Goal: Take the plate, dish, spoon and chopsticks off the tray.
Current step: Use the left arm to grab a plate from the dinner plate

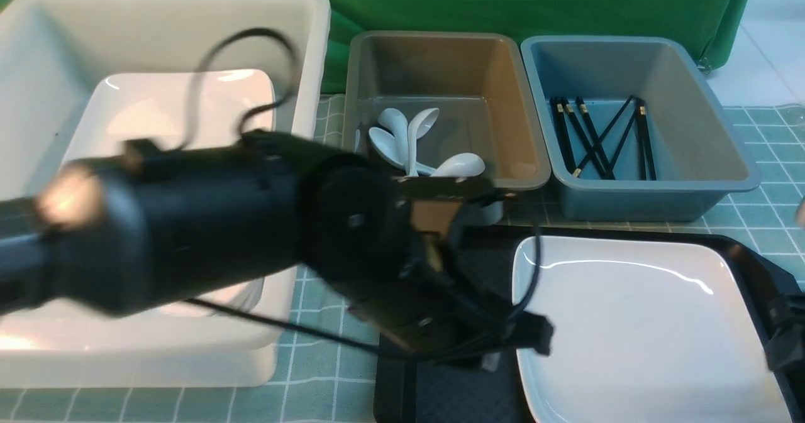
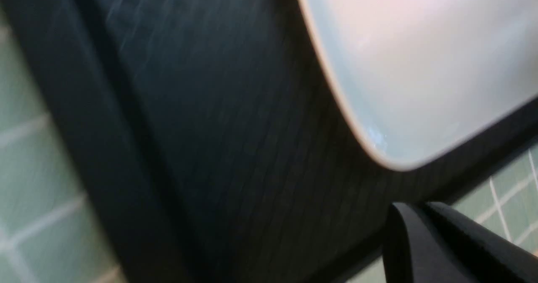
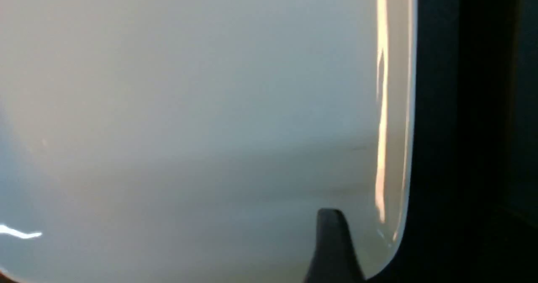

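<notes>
A green checked cloth (image 1: 327, 404) covers the table in front of a green backdrop. The black tray (image 1: 440, 398) lies at the near right, and the plate (image 1: 635, 335) rests flat on it toward its right side. The left gripper (image 1: 531, 341), blurred, reaches across to the plate's left edge with its tips pressed together, holding nothing. The right gripper (image 1: 785, 344) barely shows at the right edge. One finger (image 3: 332, 249) hangs over the plate near its rim, and I cannot tell whether that pincer is spread. Behind, a grey tub (image 1: 440, 58) holds spoons (image 1: 402, 137), a blue tub (image 1: 629, 58) holds chopsticks (image 1: 597, 140), and a white tub (image 1: 157, 21) holds more dishes.
</notes>
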